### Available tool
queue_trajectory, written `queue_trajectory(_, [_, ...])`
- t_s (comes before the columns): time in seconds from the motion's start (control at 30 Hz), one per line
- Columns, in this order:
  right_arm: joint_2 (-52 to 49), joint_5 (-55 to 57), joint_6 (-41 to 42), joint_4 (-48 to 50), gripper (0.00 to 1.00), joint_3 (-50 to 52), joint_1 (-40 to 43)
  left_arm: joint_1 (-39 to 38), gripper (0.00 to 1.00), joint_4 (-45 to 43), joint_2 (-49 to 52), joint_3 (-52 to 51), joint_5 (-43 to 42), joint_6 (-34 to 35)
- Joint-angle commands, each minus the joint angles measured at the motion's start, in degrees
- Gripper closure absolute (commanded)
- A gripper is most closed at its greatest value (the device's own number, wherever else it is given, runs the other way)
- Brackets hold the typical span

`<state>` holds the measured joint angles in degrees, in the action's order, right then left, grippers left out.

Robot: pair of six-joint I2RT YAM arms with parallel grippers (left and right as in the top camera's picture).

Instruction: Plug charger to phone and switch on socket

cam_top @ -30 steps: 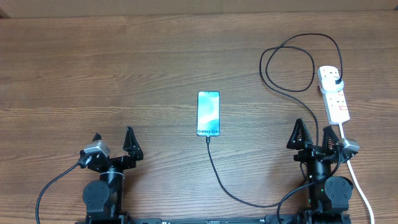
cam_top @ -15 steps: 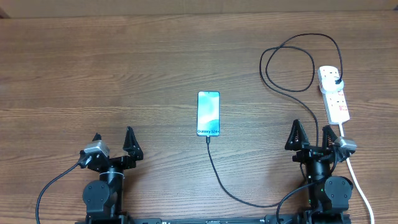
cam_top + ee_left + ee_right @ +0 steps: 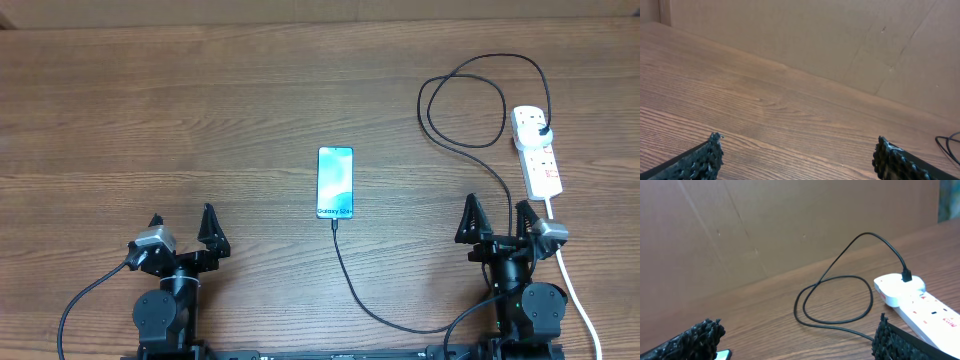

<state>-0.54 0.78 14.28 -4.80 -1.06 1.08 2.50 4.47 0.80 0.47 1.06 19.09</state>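
Note:
The phone (image 3: 335, 182) lies face up at the table's middle, its "Galaxy S24" end toward me; a corner shows in the right wrist view (image 3: 722, 355). The black charger cable (image 3: 352, 285) runs from the phone's near end, past the right arm, loops at the back right (image 3: 832, 297) and ends in a black plug (image 3: 541, 131) seated in a white charger on the white socket strip (image 3: 537, 153). The strip also shows in the right wrist view (image 3: 920, 305). My left gripper (image 3: 182, 225) is open and empty at the front left. My right gripper (image 3: 497, 222) is open and empty just near the strip.
The strip's thicker white lead (image 3: 577, 300) runs toward the front right edge beside the right arm. A brown cardboard wall (image 3: 840, 35) stands behind the table's far edge.
My right gripper has turned slightly to the left. The left arm, phone, cable and strip have not moved.

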Motion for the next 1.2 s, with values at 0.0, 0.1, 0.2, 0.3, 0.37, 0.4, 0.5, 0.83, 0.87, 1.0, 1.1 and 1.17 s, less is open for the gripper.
queue_trajectory(0.0, [0.37, -0.50, -2.82, -0.02, 0.00, 0.68, 0.11, 0.09, 0.00, -0.07, -0.11, -0.20, -0.07, -1.29])
queue_trajectory(0.1, [0.37, -0.68, -2.78, 0.11, 0.00, 0.68, 0.11, 0.09, 0.00, -0.07, -0.11, -0.20, -0.07, -1.29])
queue_trajectory(0.2, [0.37, -0.68, -2.78, 0.11, 0.00, 0.68, 0.48, 0.09, 0.00, -0.07, -0.11, -0.20, -0.07, -1.29])
queue_trajectory(0.3, [0.37, -0.68, -2.78, 0.11, 0.00, 0.68, 0.96, 0.09, 0.00, -0.07, -0.11, -0.20, -0.07, -1.29])
queue_trajectory(0.37, [0.37, -0.68, -2.80, 0.11, 0.00, 0.68, 0.96, 0.09, 0.00, -0.07, -0.11, -0.20, -0.07, -1.29])
queue_trajectory(0.4, [0.37, -0.68, -2.80, 0.11, 0.00, 0.68, 0.96, 0.09, 0.00, -0.07, -0.11, -0.17, -0.07, -1.29])
queue_trajectory(0.5, [0.37, -0.68, -2.80, 0.11, 0.00, 0.68, 0.92, 0.09, 0.00, -0.07, -0.11, -0.20, -0.07, -1.29])
queue_trajectory(0.83, [0.37, -0.68, -2.78, 0.11, 0.00, 0.68, 0.92, 0.07, 0.00, -0.20, -0.28, -0.20, -0.07, -1.29])
queue_trajectory(0.87, [0.37, -0.68, -2.78, 0.11, 0.00, 0.68, 0.92, 0.09, 0.00, -0.17, -0.28, -0.20, -0.07, -1.29])
queue_trajectory(1.0, [0.37, -0.68, -2.80, 0.11, 0.00, 0.68, 0.92, 0.11, 0.00, -0.15, -0.28, -0.20, -0.07, -1.29])
queue_trajectory(1.1, [0.37, -0.68, -2.80, 0.11, 0.00, 0.68, 0.92, 0.15, 0.00, -0.13, -0.28, -0.20, -0.07, -1.29])
queue_trajectory(1.17, [0.37, -0.68, -2.78, 0.09, 0.00, 0.68, 0.92, 0.15, 0.00, -0.13, -0.28, -0.20, -0.07, -1.29])
